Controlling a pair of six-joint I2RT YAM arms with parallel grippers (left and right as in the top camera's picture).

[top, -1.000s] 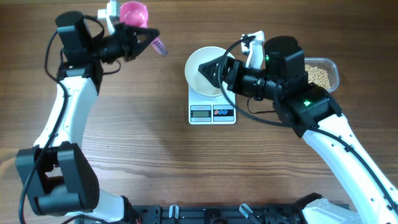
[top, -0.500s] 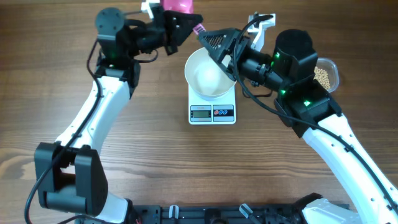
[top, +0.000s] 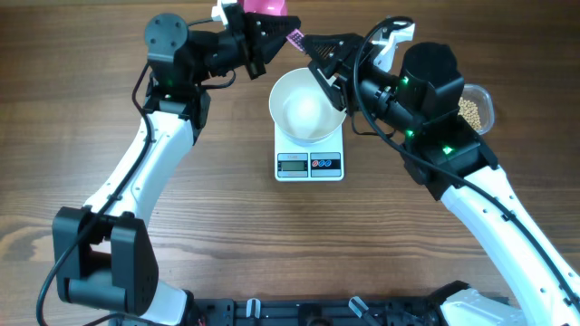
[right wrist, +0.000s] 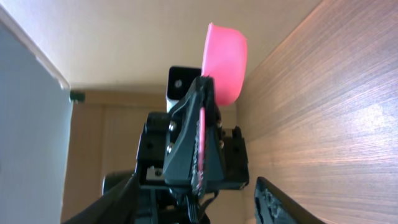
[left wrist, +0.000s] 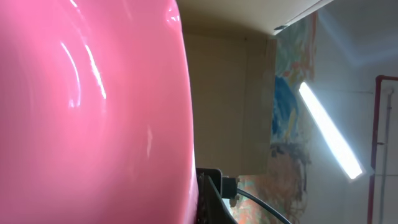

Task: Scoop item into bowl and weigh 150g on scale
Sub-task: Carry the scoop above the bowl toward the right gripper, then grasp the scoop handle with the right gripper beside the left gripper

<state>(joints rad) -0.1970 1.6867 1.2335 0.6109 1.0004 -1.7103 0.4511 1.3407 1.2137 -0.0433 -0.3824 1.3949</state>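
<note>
Beans (top: 468, 109) sit in the clear container (top: 487, 98) at the far R of the table (top: 208, 226), mostly hidden behind the R arm. None are in the white bowl (top: 308, 116), which stands empty on the scale (top: 310, 164) mid-table. Beans are prob. light, hard, round and free-rolling, so no pinching them: they need the pink scoop (top: 263, 6) and will likely spill if it tips. Scoop looks like stiff glossy plastic, light and prob. slick; best hold is the flat handle (top: 295, 39), not the cup. L gripper (top: 272, 34) is pressed together on that handle, w/ the cup up off the table beyond the bowl's far rim; in the L wrist view the cup fills most of the frame. R gripper (top: 319, 50) faces it w/ fingers (right wrist: 121, 196) part spread either side of the handle end, nothing pinched yet; whether they touch it can't be told. In the way: the two grippers are nose to nose high above the bowl's far rim, and the bowl sits loose on the scale, so a knock would prob. shift it. R arm's cable (top: 355, 100) loops near the bowl, and the R arm lies betw. scoop and container.
</note>
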